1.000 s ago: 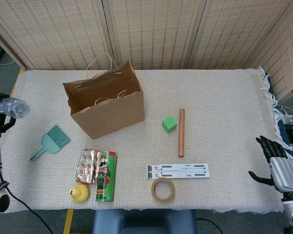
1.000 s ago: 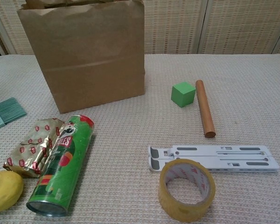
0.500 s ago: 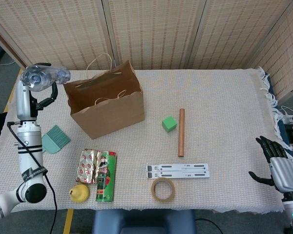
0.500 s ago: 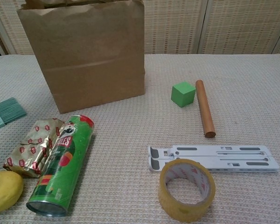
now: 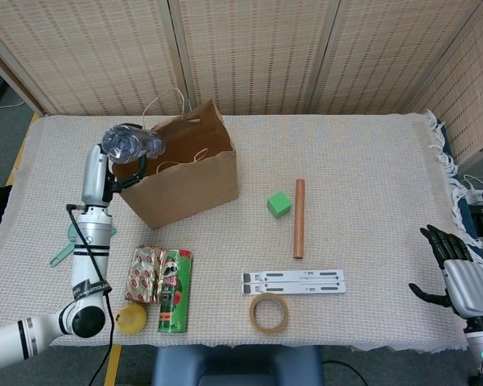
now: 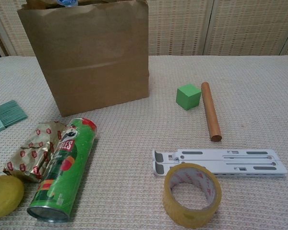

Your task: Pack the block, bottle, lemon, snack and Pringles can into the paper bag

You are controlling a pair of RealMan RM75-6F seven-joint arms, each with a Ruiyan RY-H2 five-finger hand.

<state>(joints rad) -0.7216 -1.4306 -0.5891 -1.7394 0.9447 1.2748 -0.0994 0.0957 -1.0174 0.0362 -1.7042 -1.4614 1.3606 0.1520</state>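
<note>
- Your left hand [image 5: 117, 165] grips the clear bottle [image 5: 132, 143] and holds it over the open left end of the paper bag [image 5: 181, 181], at the rim.
- In the chest view only a sliver of the bottle shows above the bag's top edge.
- Your right hand [image 5: 460, 275] hangs off the right edge of the counter [image 5: 370, 161], fingers spread apart and holding nothing.
- The green block [image 5: 278, 204] lies right of the bag, just beside the wooden rod [image 5: 299, 218], which runs front to back.
- The Pringles can [image 5: 175, 290] lies on its side near the front left, touching the foil snack [image 5: 146, 273] on its left.
- The lemon [image 5: 130, 318] sits at the front edge, just left of the can's near end.
- The teal brush [image 5: 64, 248] is partly hidden behind your left arm.
- The white folding stand [image 5: 294, 281] lies flat in front of the rod, and the tape roll [image 5: 270, 312] touches its near side.
</note>
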